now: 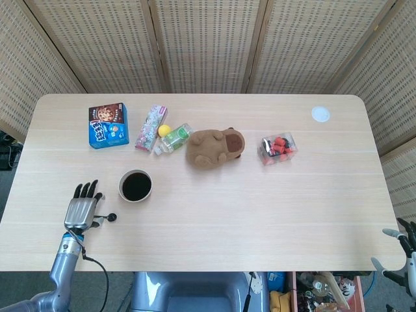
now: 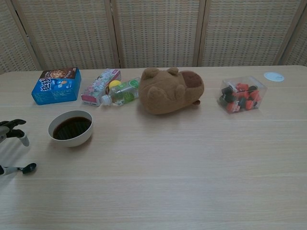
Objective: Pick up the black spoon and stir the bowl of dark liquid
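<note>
The pale wooden surface fills both views, with woven screens standing behind its far edge. Along the far half lies a row of things: a brown plush animal on its side near the middle, a blue snack box at the far left, a pink patterned packet beside it, and a small clear bottle with a green label lying between the packet and the plush, a yellow ball touching it. To the right of the plush sits a clear box of red and black pieces, and a small white disc lies near the far right corner.

The white bowl of dark liquid stands on the near left part of the surface, upright. Just beside it, nearer the left edge, the left hand lies palm down with its fingers stretched forward and slightly spread. The black spoon pokes out from under that hand, its small bowl end pointing right; whether the hand actually grips the handle cannot be told. The right hand shows only at the lower right corner, off the surface, fingers spread and holding nothing.
</note>
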